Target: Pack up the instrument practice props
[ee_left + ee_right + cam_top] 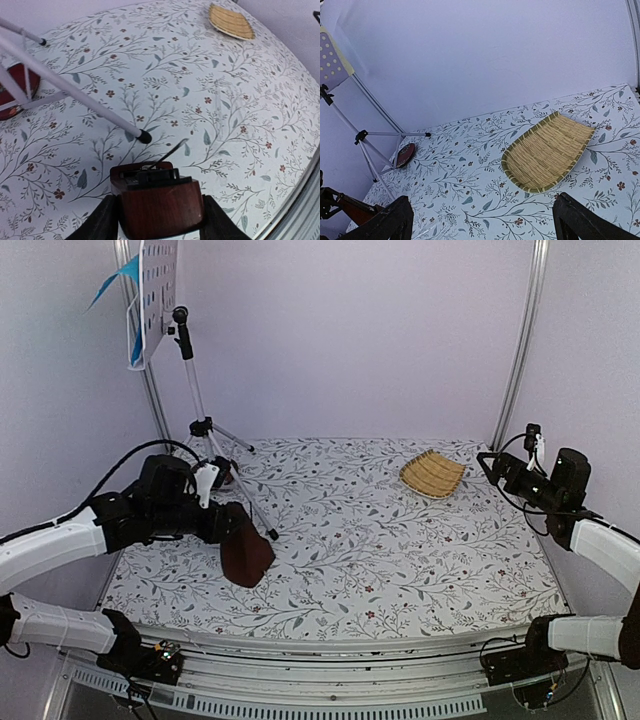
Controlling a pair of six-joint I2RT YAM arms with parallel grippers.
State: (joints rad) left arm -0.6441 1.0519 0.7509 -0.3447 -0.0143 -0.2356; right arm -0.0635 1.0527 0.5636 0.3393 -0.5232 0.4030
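the left end effector [160, 220] is pinching the metronome [246, 556]: in the left wrist view its two dark fingers [100, 222] press on both sides of the brown wooden body. a thin dark rod sticks out from the top of the metronome, toward the upper right of this frame. in the top view the metronome is tilted, at the lower left of the frame, over the floral counter [400, 560]. if it touches the cloth or hangs just above it, this cannot be told.

the stand [200, 425] is upright in the upper left of the top view, on the far left corner of the counter. its white desk with holes is at the top of the frame, and the sheets [112, 280] lie on it, with a blue corner sticking out to the left. one tripod leg comes down toward the metronome, and its black foot rests on the cloth just beside it. a dark red disc [406, 154] lies between the tripod legs.

the right end effector [487, 227] is spread wide and holds nothing. it hangs at the right side of the top view, near a woven tray [432, 473] but apart from it. the tray lies on the counter in the upper right, well apart from the stand.
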